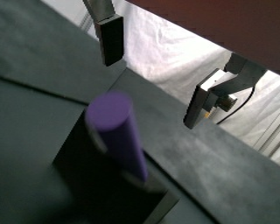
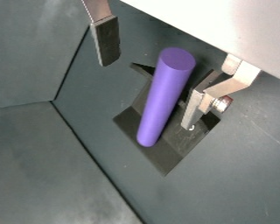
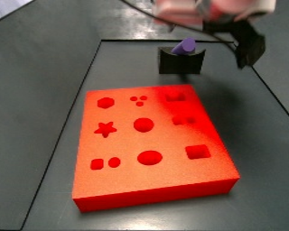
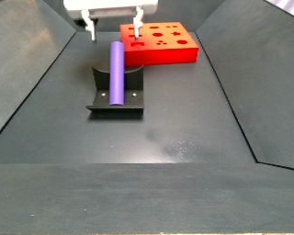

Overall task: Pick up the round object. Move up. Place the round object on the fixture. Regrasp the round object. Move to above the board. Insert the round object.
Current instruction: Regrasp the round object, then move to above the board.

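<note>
One round object (image 4: 114, 72), one fixture (image 4: 118, 99), one board (image 4: 160, 45), one gripper (image 4: 114, 34). The purple round object stands tilted on the fixture, lower end seated on the dark base plate, also seen in a wrist view (image 2: 164, 96) and in a side view (image 3: 186, 45). The gripper hangs above the peg's upper end, fingers (image 2: 105, 40) spread wide and apart from the peg, with nothing between them. In a side view the board (image 3: 150, 146) lies at 7 o'clock from the fixture (image 3: 180, 61), near but not touching. Dark sloped walls (image 4: 39, 83) enclose the floor. Nothing stands between fixture and board. No readable writing or labels anywhere.
</note>
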You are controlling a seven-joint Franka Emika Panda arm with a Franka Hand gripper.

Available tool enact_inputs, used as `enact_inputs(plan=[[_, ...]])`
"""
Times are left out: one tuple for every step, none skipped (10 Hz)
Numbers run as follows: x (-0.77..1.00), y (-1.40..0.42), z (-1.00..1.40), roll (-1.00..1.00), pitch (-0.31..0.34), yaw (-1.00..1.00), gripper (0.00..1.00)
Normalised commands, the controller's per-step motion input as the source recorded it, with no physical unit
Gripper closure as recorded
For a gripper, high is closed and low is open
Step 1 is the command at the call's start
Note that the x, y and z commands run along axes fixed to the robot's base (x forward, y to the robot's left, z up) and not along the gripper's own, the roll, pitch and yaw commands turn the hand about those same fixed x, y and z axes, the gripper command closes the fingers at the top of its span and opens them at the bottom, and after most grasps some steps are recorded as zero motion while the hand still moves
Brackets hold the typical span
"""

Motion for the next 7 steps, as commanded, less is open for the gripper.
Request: enact_inputs(plan=[[0.08,0.01,-0.69,0.06,-0.055,-0.04,0.0],[0.07,0.01,-0.51,0.06,-0.034,-0.05,0.0],[0.07,0.0,-0.35,0.06,-0.015,-0.04,0.0],[0.0,0.0,0.0,0.0,0.0,0.0,1.0],[-0.11,-0.06,1.0,0.06,0.131,-0.06,1.0],[-0.11,-0.06,1.0,0.05,0.125,-0.05,1.0],[-0.11,-0.06,1.0,0.01,0.114,-0.02,1.0]])
